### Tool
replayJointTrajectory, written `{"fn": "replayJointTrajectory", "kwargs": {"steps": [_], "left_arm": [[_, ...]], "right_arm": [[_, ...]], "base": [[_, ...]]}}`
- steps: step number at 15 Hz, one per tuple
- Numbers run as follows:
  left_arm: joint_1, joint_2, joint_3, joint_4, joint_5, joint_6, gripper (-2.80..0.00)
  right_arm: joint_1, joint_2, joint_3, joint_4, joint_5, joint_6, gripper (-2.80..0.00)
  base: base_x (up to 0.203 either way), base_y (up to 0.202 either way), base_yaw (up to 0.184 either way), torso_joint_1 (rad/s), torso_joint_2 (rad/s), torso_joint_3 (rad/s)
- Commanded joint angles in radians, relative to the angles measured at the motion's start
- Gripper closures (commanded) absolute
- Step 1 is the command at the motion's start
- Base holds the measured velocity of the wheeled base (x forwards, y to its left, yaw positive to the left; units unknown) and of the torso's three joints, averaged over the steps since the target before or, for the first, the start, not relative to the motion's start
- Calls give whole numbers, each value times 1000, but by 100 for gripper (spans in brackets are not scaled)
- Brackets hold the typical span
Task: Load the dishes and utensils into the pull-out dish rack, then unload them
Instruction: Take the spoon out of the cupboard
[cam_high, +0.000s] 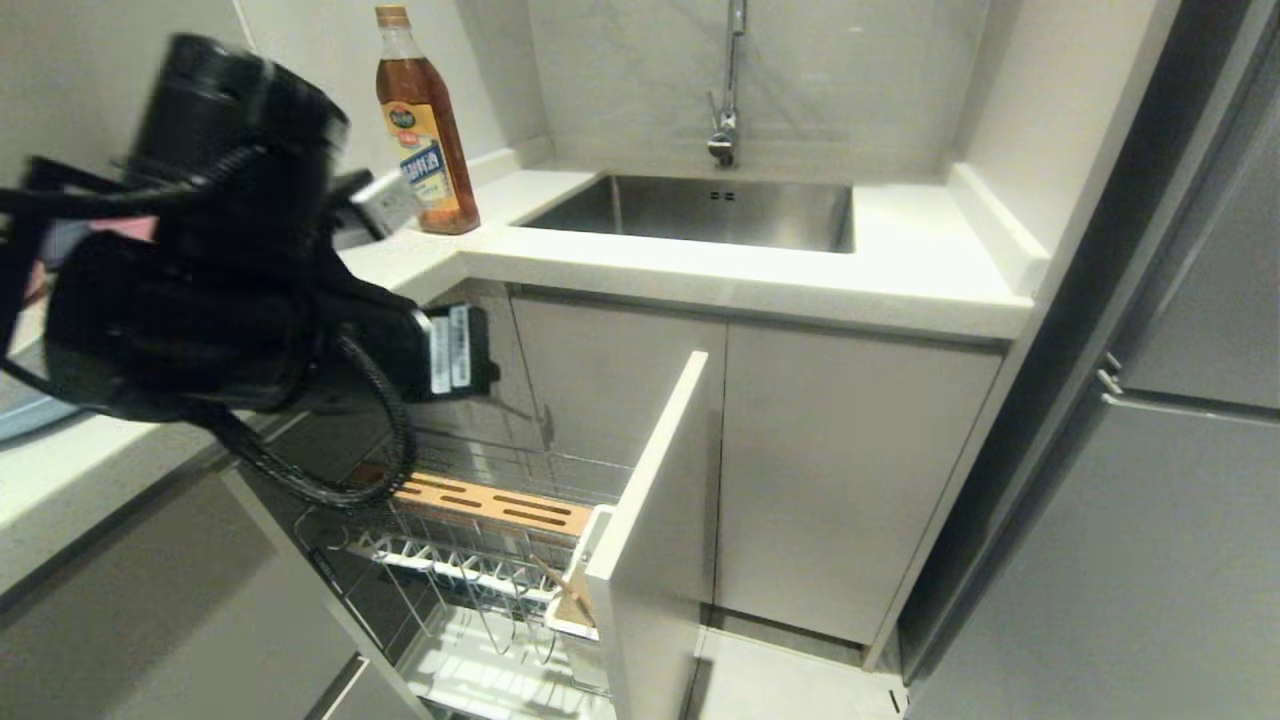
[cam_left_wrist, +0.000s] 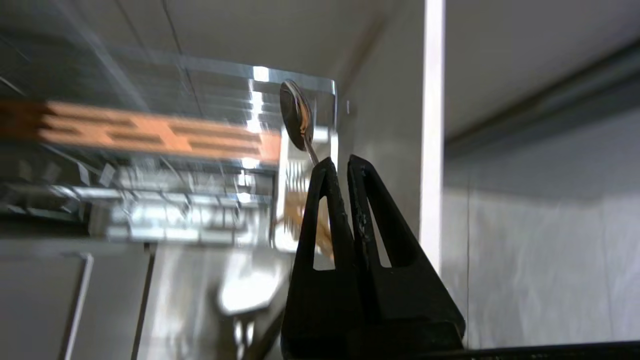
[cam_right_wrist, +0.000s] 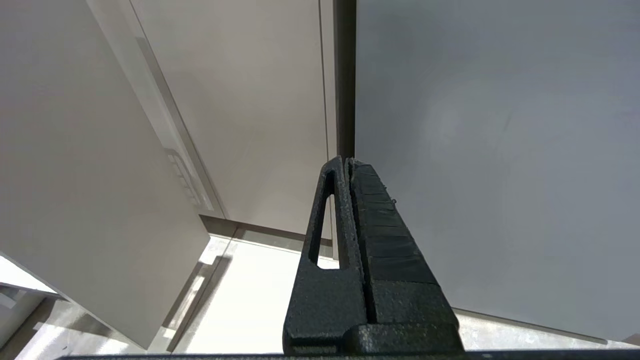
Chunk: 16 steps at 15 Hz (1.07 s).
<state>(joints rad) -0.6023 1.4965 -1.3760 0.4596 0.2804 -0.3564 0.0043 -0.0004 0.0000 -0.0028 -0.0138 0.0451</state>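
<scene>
Left gripper fingers pinching spoon by handle tip above pull-out dish rack; risk: thin grip w/ long overhang, may pivot/slip, missing rack's utensil holder.

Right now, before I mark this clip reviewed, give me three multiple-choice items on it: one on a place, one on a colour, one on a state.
1. Where are the chopsticks?
A. In the holder at the rack's front panel
B. In the sink
C. On the counter

2. What colour is the slotted strip in the pull-out dish rack?
A. Blue
B. Light wood
C. Black

3. What is the left gripper doing?
A. Open, empty
B. Shut on the spoon
C. Holding a plate

Answers: 1 A, they lean there; 2 B, plainly tan; 3 B, the spoon's bowl juts beyond closed fingertips.
</scene>
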Motion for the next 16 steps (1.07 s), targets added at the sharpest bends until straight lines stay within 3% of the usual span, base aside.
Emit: {"fn": "replayJointTrajectory", "kwargs": {"steps": [1,3,5,10,11,16], "left_arm": [[5,-109,-22,0,35,-1,0],[30,-181,-69,-6,88,0,0],[103,-216,-109,-21,99,1,0],[421,-200,-128,-196,117,93,0],[453,-177,-127,-228,171,122,0],[472,-79,-109,-343,462,234,0]], "right_arm": [[0,0,0,0,0,0,0],[0,0,0,0,0,0,0],[0,0,0,0,0,1,0],[0,0,0,0,0,1,0],[0,0,0,0,0,-1,0],[0,0,0,0,0,1,0]], "base": [[0,0,0,0,0,0],[0,0,0,0,0,0],[0,0,0,0,0,0],[0,0,0,0,0,0],[0,0,0,0,0,0],[0,0,0,0,0,0]]}}
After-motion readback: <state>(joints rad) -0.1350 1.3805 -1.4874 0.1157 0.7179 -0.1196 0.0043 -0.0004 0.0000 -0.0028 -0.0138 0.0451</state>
